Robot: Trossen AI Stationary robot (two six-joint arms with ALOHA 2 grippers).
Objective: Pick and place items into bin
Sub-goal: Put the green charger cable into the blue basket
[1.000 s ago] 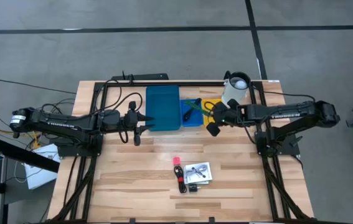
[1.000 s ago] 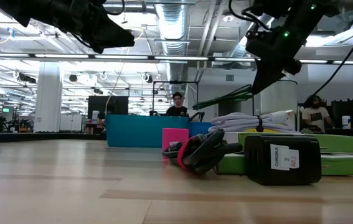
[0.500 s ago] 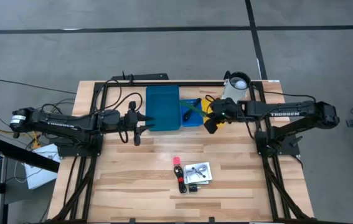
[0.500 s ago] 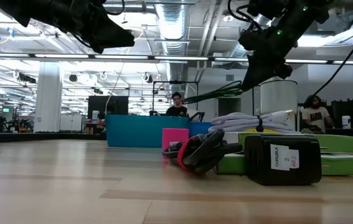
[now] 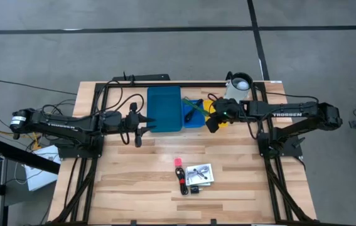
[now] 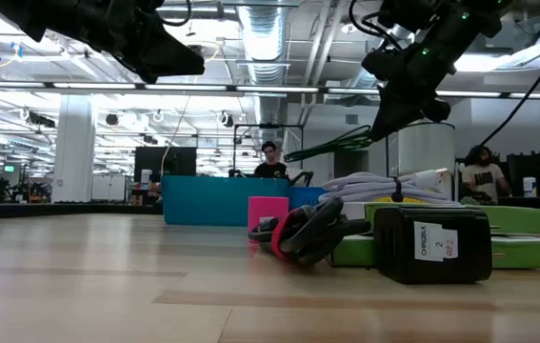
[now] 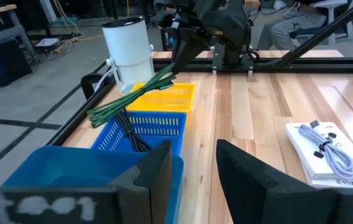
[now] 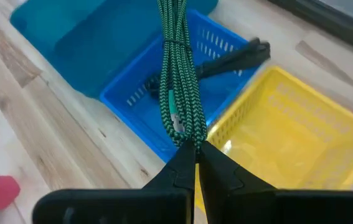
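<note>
My right gripper (image 5: 210, 120) is shut on a bundled green braided cord (image 8: 177, 87) and stands over the yellow basket (image 8: 288, 130); the cord reaches out over the blue basket (image 8: 145, 102), where a bundled black cable (image 8: 238, 53) lies. My left gripper (image 7: 188, 177) is open and empty, hovering at the near edge of the teal bin (image 5: 164, 108). A pink piece (image 5: 178, 162), a bundled black cable (image 5: 183, 182), a white card (image 5: 199, 174) and a small black block (image 5: 194, 189) lie on the table's near middle. My right gripper pinches one end of the green cord bundle (image 8: 187, 138) between its two fingers, several strands together. The fingers slant down from the table's right and lie along the bundle. The cord sticks out beyond the fingertips, sloping down over the blue basket (image 6: 331, 146), lifted clear of the table.
A white jug (image 5: 237, 88) stands at the far right behind the yellow basket. The arms' black frames run along both table sides. Bare wood lies between the baskets and the items near the front.
My right gripper has carried the green cord a little toward the table's far-left, staying shut on it. The cord's free end now reaches farther over the blue basket.
</note>
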